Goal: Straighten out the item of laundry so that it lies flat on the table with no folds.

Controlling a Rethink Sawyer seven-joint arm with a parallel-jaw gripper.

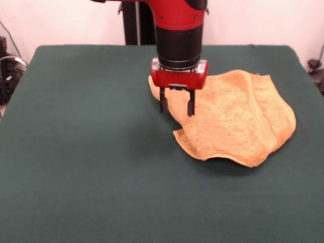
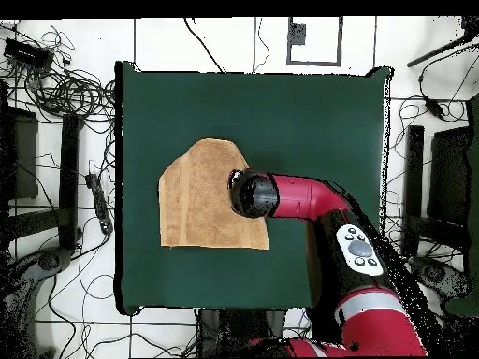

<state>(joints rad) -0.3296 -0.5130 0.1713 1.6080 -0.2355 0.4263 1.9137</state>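
Observation:
The mustard terry towel [image 1: 238,119] lies rumpled on the dark green table [image 1: 81,152], right of centre in the front view, with a folded-over flap along its right side and a raised, curled near edge. In the overhead view the towel [image 2: 201,196] sits on the left half of the table [image 2: 309,122]. My gripper [image 1: 177,107] hangs over the towel's left edge, its two black fingers [image 1: 163,104] apart and holding nothing, tips just above or at the cloth. From overhead the arm's wrist [image 2: 254,195] covers the towel's right edge and hides the gripper.
The arm [image 2: 318,201] reaches in from the table's bottom right in the overhead view. Cables and equipment [image 2: 56,84] lie on the floor around the table. A dark stand [image 1: 132,23] rises behind the table's far edge.

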